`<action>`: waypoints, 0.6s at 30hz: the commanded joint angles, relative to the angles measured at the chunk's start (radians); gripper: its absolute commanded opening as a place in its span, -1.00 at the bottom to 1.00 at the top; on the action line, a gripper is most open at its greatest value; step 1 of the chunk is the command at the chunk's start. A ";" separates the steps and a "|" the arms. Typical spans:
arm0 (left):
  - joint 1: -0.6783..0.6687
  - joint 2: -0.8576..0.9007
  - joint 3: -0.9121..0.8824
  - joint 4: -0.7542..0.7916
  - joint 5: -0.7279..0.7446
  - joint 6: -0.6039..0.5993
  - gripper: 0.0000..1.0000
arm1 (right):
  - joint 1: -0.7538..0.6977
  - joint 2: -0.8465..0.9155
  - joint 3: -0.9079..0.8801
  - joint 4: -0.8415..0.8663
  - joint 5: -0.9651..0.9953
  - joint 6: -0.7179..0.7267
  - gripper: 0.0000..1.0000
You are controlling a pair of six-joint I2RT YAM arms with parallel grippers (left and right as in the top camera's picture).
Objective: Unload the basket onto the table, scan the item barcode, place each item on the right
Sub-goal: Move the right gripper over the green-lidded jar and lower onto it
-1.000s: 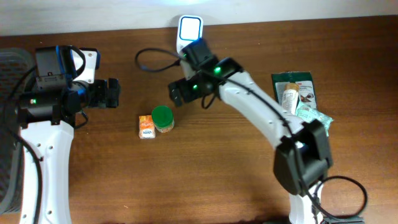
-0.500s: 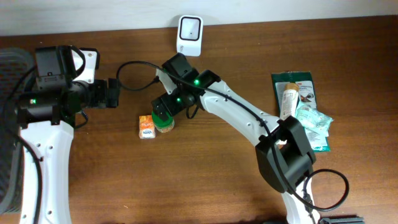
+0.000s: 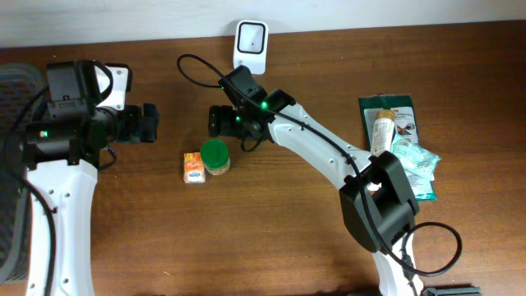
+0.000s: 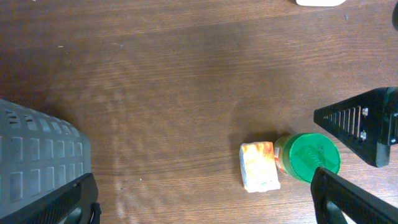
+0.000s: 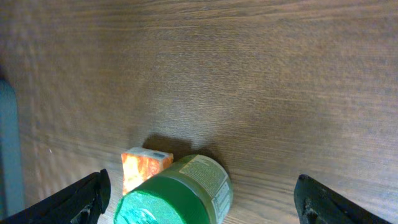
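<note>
A green-lidded jar (image 3: 215,154) stands upright on the wooden table, touching a small orange box (image 3: 193,167) on its left. The white barcode scanner (image 3: 250,41) sits at the table's far edge. My right gripper (image 3: 220,121) hovers just beyond the jar, open. In the right wrist view the jar (image 5: 180,193) and the box (image 5: 143,167) lie between and ahead of its wide fingers (image 5: 81,199), untouched. My left gripper (image 3: 148,123) is open to the left, holding nothing. Its wrist view shows the jar (image 4: 311,158) and box (image 4: 258,165) by its right finger.
A pile of packets and a tube (image 3: 399,136) lies at the right. A grey basket (image 3: 16,82) stands at the left edge, also seen as the basket (image 4: 31,155) in the left wrist view. A black cable (image 3: 193,70) loops near the scanner.
The right arm swung from beside the scanner down over the jar, then drew back slightly toward the far side. Jar, box and left arm have not moved.
</note>
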 commanded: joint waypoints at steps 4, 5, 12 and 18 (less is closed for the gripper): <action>0.004 -0.002 0.008 0.001 -0.003 0.016 0.98 | 0.042 0.030 -0.003 -0.004 0.036 0.217 0.81; 0.004 -0.002 0.008 0.001 -0.003 0.016 0.98 | 0.051 0.030 -0.003 -0.006 0.027 0.217 0.79; 0.004 -0.002 0.008 0.001 -0.003 0.016 0.98 | 0.097 0.072 -0.003 -0.061 0.011 0.228 0.77; 0.004 -0.002 0.008 0.001 -0.003 0.016 0.98 | 0.097 0.077 -0.003 -0.065 0.011 0.212 0.48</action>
